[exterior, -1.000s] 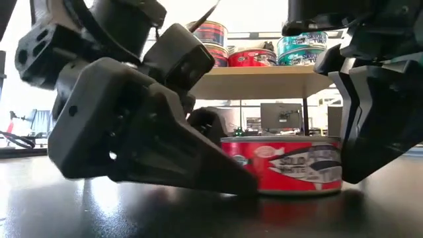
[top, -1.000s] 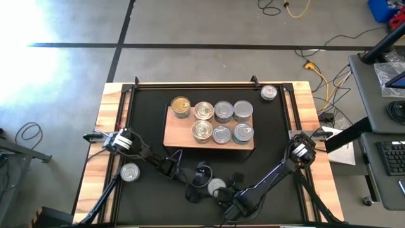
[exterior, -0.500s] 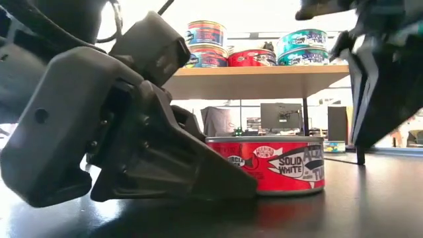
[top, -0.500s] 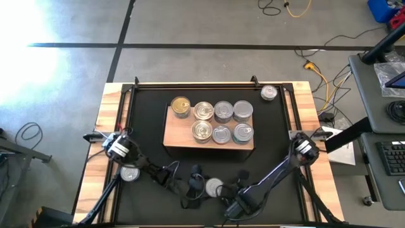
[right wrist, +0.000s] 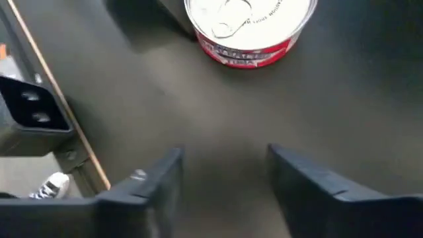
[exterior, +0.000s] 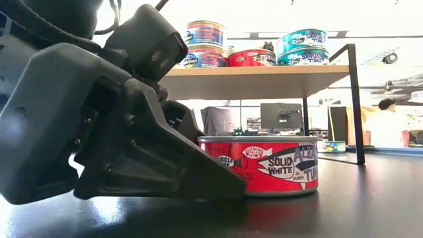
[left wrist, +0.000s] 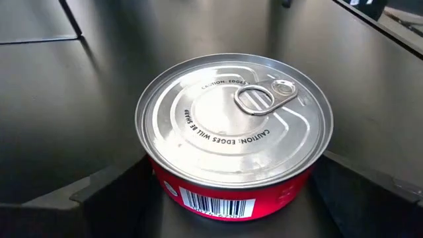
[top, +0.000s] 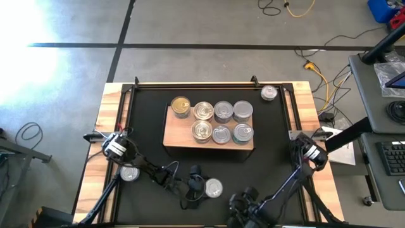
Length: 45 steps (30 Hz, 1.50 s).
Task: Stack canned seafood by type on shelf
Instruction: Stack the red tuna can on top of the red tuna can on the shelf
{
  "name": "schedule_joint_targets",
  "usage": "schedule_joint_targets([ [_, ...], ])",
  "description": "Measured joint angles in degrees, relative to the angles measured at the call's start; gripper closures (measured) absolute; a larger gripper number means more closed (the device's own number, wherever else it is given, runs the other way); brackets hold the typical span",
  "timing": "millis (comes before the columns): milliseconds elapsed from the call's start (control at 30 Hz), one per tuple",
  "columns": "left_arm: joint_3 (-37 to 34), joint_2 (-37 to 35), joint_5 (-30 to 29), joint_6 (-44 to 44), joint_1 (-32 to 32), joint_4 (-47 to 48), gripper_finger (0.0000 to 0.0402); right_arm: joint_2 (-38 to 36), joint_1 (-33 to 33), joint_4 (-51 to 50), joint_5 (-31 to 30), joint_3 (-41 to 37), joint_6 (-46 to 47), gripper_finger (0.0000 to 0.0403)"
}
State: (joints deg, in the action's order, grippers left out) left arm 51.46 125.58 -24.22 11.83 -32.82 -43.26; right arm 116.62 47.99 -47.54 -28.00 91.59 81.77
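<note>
Left pincer (top: pixel 197 189): we see it down on the black mat (top: pixel 147 126) near the bench's 6 o'clock edge, jaws spread wide with the red-label tin between them; in its wrist view the two dark fingers (left wrist: pixel 99 192) flank the tin ahead.
Right pincer (top: pixel 239 204): we find it low at 5 o'clock, clear of the tin, fingers (right wrist: pixel 149 182) parted over bare mat and holding nothing.
Red-label tin (top: pixel 214 187): it stands upright on the mat just at 3 o'clock of the left pincer, pull-tab lid up; from table height its red label (exterior: pixel 277 162) reads solid white tuna.
How we judge it handles: stiff metal wall, no give under a firm squeeze; dense for its size, so fairly heavy; the smooth printed side and lid (left wrist: pixel 234 119) look slippery, and the low profile leaves little wall to catch.
Where we would take hold: across the round side wall, low, one finger on each opposite flank, below the rolled rim so the rim stops a slip; not by the pull tab.
Loose tin (top: pixel 130 172): lies at 8 o'clock, beside the left arm.
Shelf (top: pixel 176 134): the pale wood board sits mid-bench towards 12 o'clock, carrying seven tins (top: pixel 220 121) in two rows, one gold-lidded (top: pixel 181 106); the low view shows some stacked two high.
Far tin (top: pixel 269 93): alone at 1 o'clock, off the shelf.
</note>
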Motion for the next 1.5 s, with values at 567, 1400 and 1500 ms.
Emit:
schedule_joint_targets([
  [567,-0.2,-4.4,6.7,2.6,1.4,7.4,0.0009,5.8,1.5,-0.8,-8.0,-0.1,2.1,0.0023],
  [1400,-0.2,-13.8,8.7,-2.0,3.9,27.8,0.0001,15.6,1.5,12.7,-30.8,-0.1,-0.4,0.0023],
  [1500,-0.8,-16.1,7.0,-3.0,4.0,32.8,0.0001,16.4,1.1,16.3,-32.7,-0.1,-2.2,0.0023],
])
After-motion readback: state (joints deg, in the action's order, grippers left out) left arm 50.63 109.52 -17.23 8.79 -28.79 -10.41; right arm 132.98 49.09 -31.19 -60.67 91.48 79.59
